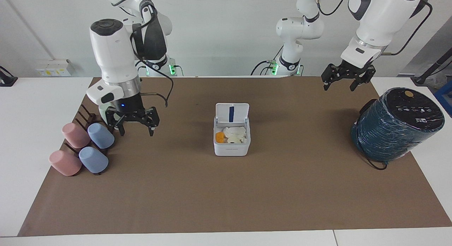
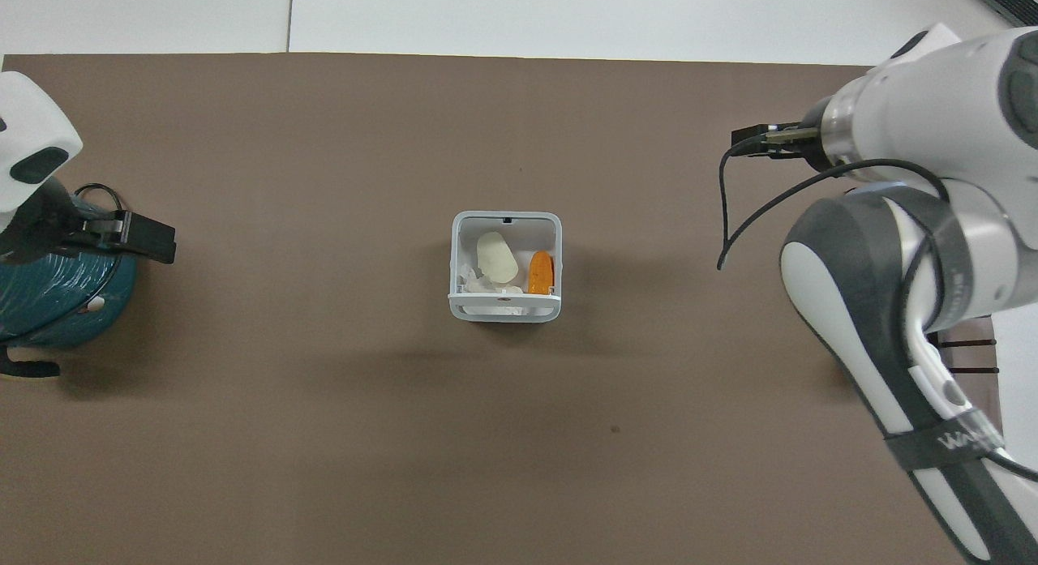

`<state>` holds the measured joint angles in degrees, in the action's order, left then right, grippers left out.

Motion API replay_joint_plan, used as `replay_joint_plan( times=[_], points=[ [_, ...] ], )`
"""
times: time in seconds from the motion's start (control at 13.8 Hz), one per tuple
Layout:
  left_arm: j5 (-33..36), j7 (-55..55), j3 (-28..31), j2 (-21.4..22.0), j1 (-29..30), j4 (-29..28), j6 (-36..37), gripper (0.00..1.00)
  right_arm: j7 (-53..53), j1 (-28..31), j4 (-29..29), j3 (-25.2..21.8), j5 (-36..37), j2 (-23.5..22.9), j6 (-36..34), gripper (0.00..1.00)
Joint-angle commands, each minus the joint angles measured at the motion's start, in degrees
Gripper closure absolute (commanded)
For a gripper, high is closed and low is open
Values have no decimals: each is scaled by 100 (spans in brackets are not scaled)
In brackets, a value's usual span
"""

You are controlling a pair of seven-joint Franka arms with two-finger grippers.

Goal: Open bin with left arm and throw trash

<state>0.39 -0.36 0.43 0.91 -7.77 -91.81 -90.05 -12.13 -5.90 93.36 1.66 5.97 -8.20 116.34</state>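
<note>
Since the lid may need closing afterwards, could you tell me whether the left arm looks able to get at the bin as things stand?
Probably yes. The left gripper hangs open above bare mat near the teal cylinder, and nothing stands between it and the bin, whose lid is upright. The right gripper is off by the cups.
</note>
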Motion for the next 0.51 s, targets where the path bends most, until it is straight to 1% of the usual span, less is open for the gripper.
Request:
replay_joint_plan(
  times=[0.0, 0.29, 0.43],
  points=[
    [-66, 10, 1, 155, 57, -153, 40, 0, 70, 89, -19, -112, 54, 362, -522, 0],
    [-66, 10, 1, 155, 65, -153, 40, 0, 780, 168, -238, -508, -69, 697, -1620, 0],
    [-66, 10, 1, 155, 65, -153, 40, 0, 1027, 404, -283, -518, -349, 855, -2086, 0]
  ],
)
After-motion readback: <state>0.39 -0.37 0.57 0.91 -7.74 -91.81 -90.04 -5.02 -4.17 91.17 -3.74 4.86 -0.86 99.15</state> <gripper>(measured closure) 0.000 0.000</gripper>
